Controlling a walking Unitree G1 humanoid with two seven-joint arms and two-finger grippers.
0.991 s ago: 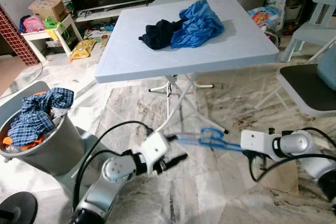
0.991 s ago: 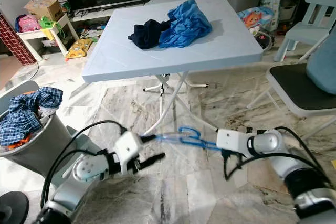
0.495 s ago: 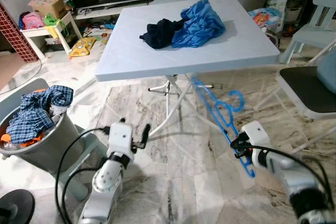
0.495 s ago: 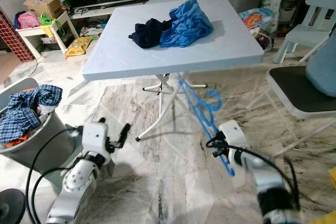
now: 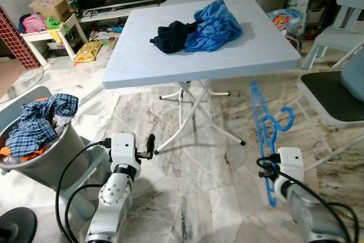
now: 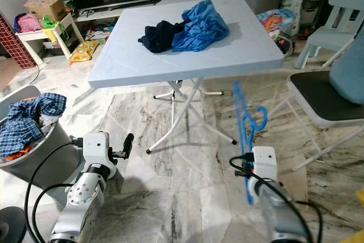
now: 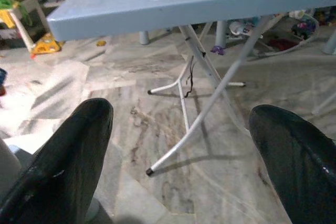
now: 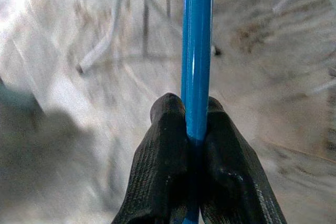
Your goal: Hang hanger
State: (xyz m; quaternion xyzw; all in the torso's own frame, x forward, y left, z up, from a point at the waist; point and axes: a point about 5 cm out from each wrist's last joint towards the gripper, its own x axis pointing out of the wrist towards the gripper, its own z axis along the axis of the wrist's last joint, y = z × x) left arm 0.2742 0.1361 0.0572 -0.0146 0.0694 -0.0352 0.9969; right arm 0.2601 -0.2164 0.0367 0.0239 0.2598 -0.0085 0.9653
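A blue plastic hanger (image 5: 265, 132) stands nearly upright at the right, above the marble floor and in front of the table's right corner. My right gripper (image 5: 266, 168) is shut on its lower bar. In the right wrist view the two black fingers (image 8: 168, 145) pinch the blue bar (image 8: 197, 51) between them. My left gripper (image 5: 150, 144) is low at the left, pointing toward the table legs. It is open and holds nothing, with its fingers (image 7: 79, 140) wide apart in the left wrist view.
A light blue folding table (image 5: 170, 61) stands ahead with blue and navy clothes (image 5: 199, 27) on it. A grey laundry basket (image 5: 45, 163) of clothes is at the left. A dark-seated chair (image 5: 333, 98) stands at the right. White table legs (image 5: 187, 118) cross below the table.
The right arm swung the hanger from lying level across the front to standing upright at the right. The left arm drew back to the left, away from the hanger.
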